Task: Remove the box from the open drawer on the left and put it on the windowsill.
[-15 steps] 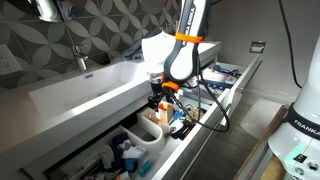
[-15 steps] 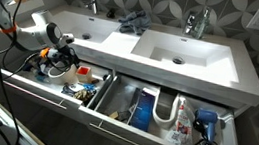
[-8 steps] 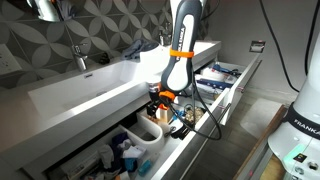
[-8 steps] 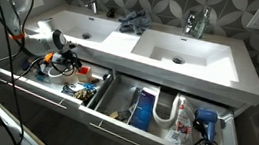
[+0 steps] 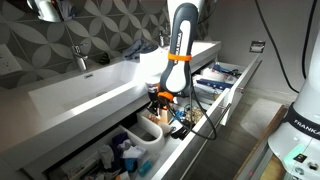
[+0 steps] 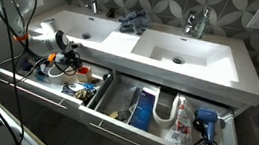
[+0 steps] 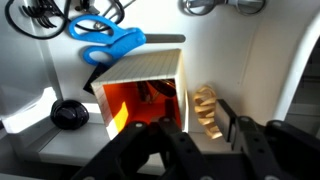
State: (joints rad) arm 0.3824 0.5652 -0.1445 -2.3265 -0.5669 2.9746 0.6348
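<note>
The arm reaches down from above the sink counter (image 6: 211, 68) into the drawer (image 6: 39, 88), the left 1 of the 2 pulled-out drawers below the counter. In both exterior views the gripper (image 5: 160, 100) (image 6: 58, 61) hangs low among the clutter and loose cables there. These views are small, but the box can be picked out.

In the wrist view the box (image 7: 140, 68) lies in the drawer directly in front of the gripper (image 7: 190, 142). It is a small whitish carton with its open end turned toward the camera, showing an orange inside. The dark fingers (image 7: 135, 150) rise from the bottom edge of this view and stand apart, with nothing clamped between them. The box's right wall stands in the gap, with the left finger inside the box. Whether a fingertip touches it cannot be told.

A pair of blue-handled scissors (image 7: 105, 42) lies just behind the box. A black round object (image 7: 70, 113) sits beside its left edge, and a tan ridged object (image 7: 207, 108) stands just beside its right edge.
</note>
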